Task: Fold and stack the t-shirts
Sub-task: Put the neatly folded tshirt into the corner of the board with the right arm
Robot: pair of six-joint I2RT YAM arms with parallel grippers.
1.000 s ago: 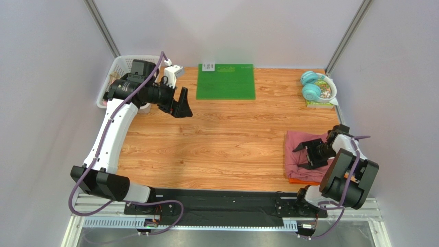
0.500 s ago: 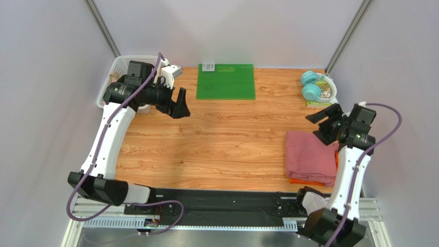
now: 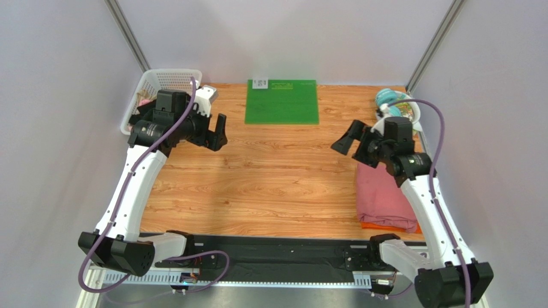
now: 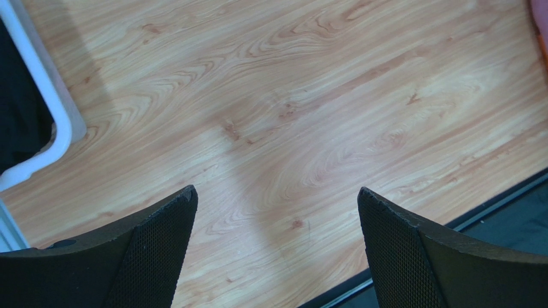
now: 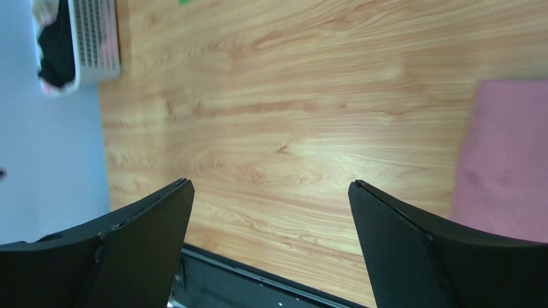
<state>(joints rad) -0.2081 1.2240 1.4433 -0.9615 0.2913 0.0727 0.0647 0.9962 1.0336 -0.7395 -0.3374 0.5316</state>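
Rose-pink t-shirt (image 3: 384, 196) lies folded atop orange t-shirt (image 3: 379, 226); left tool (image 4: 275, 192) and right tool (image 5: 270, 185) gape empty.

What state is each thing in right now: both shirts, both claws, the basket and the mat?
pink t-shirt: folded, lying on top of the orange one.
orange t-shirt: under the pink one, only its near edge showing.
left claw: open, empty.
right claw: open, empty, beside the stack.
basket: holding some cloth.
green mat: lying flat, nothing on it but a small label at its corner.
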